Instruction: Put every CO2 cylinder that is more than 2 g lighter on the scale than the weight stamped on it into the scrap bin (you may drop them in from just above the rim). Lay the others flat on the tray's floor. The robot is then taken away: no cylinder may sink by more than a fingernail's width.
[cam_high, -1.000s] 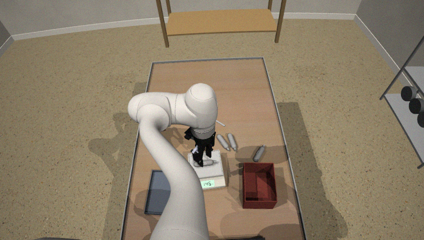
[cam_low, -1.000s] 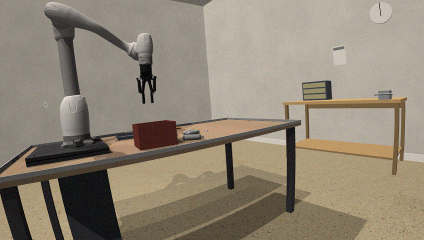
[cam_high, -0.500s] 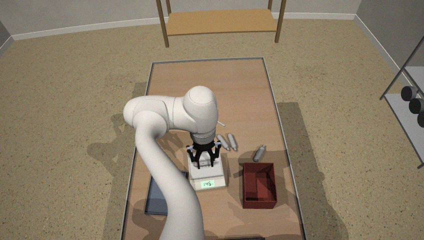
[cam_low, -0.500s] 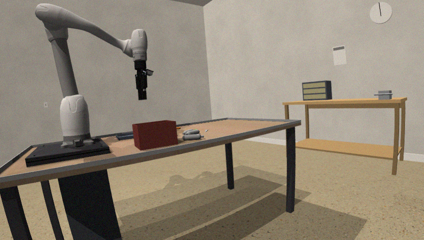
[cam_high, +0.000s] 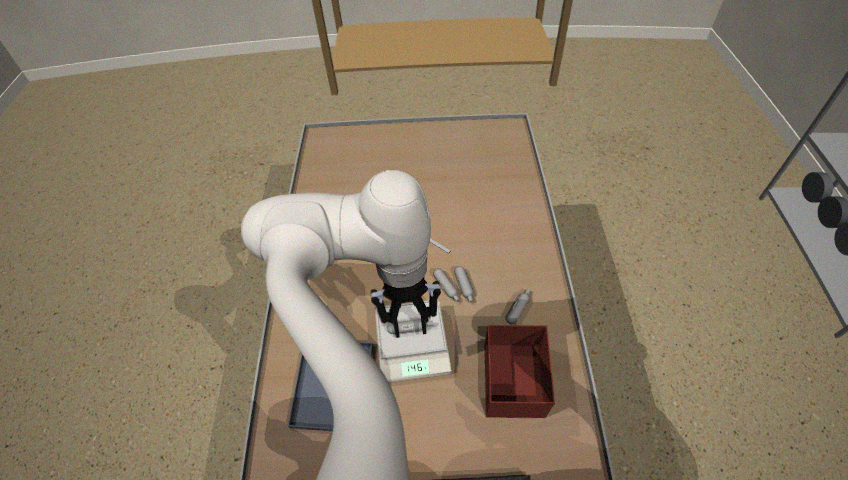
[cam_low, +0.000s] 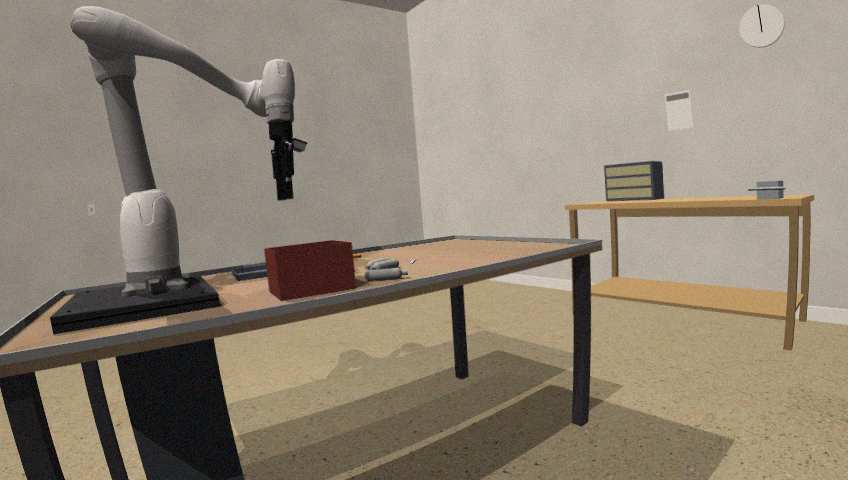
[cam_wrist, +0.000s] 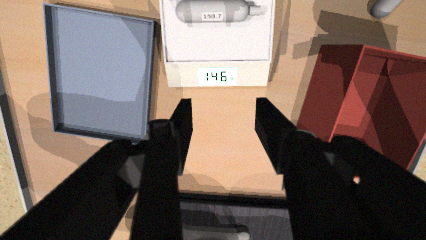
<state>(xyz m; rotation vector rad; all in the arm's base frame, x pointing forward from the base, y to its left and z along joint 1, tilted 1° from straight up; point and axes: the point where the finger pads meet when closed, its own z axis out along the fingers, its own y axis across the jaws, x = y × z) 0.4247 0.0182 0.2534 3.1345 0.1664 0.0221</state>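
Observation:
A grey CO2 cylinder (cam_wrist: 214, 12) lies flat on the white scale (cam_wrist: 217, 42). Its label looks like 150.7, but the digits are small. The scale's display (cam_wrist: 217, 76) reads 146. My gripper (cam_wrist: 223, 114) hangs high above the table, over the near side of the scale. Its fingers are apart with nothing between them; the gap doesn't show in the side view (cam_low: 284, 193). Two more cylinders (cam_high: 446, 284) (cam_high: 464, 283) lie side by side behind the scale. A third cylinder (cam_high: 517, 306) lies just behind the red scrap bin (cam_high: 518, 369). The blue-grey tray (cam_wrist: 102, 70) lies left of the scale and holds nothing.
The arm's own link hides part of the tray in the overhead view (cam_high: 312, 395). A small white stick (cam_high: 440, 244) lies behind the cylinders. The arm's black base plate (cam_low: 133, 300) sits at the table's near end. A raised rim runs around the table.

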